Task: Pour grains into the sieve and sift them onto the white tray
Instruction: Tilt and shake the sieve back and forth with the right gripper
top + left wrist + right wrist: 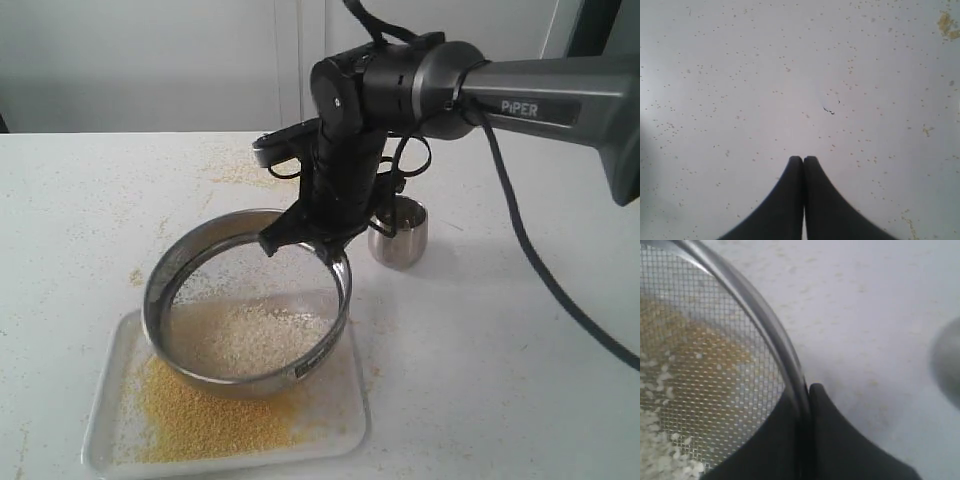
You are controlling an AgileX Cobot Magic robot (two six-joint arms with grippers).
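Right end effector: clamped on the sieve's rim, one finger inside over the mesh, the other on the outside of the wall.
Left end effector: fingers pressed together, holding nothing; only bare counter beneath it, and it does not show in the exterior view.
Sieve: hangs from the right end effector, tilted, with the clamped side highest and the opposite side low over the tray. Whether the low side touches the tray I cannot tell.
Grains, coarse: pale whitish bits lying on the mesh, gathered toward the low side, away from the right end effector.
Grains, fine: yellow meal spread on the tray, below the sieve and past its low side.
White tray: flat on the counter, under the sieve, below the right end effector.
Steel cup: upright on the counter just beside the right end effector, on the side away from the sieve, apart from both sieve and tray; the arm's wrist overlaps its top edge.
Cable: hangs from the right arm, trailing away from the end effector across the counter.
Crumbs: thin yellow specks strewn over the counter, around both end effectors.
Count: two end effectors, one sieve, one tray, one cup, one cable.
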